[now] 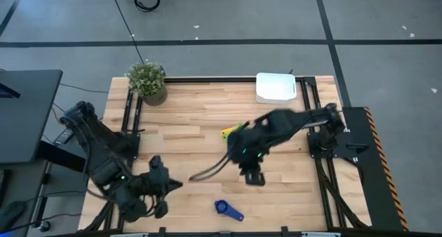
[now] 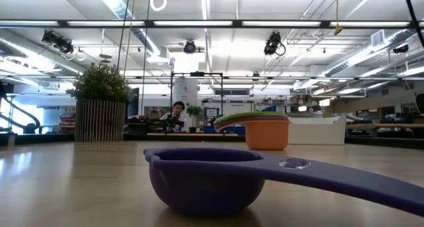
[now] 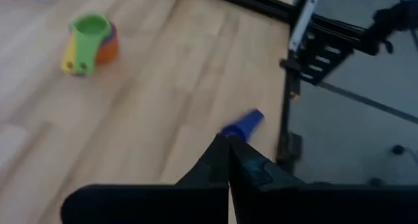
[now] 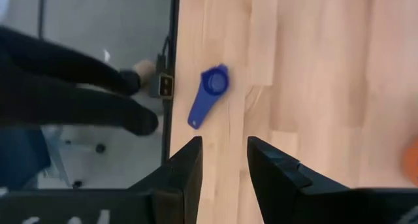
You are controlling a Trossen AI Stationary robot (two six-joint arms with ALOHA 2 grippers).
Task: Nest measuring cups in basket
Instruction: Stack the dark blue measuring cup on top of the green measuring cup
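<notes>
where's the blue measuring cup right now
In the high view the blue measuring cup lies alone near the table's front edge, about mid-table, below the right gripper and right of the left gripper.

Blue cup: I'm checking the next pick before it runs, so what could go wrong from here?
1. The blue cup lies near the table's front edge; a nudge could push it off.
2. The right gripper, open, is not yet over the cup, so closing now would catch only air.
3. The nested stack sits outside the basket, under the right arm, which might knock it when swinging.
</notes>
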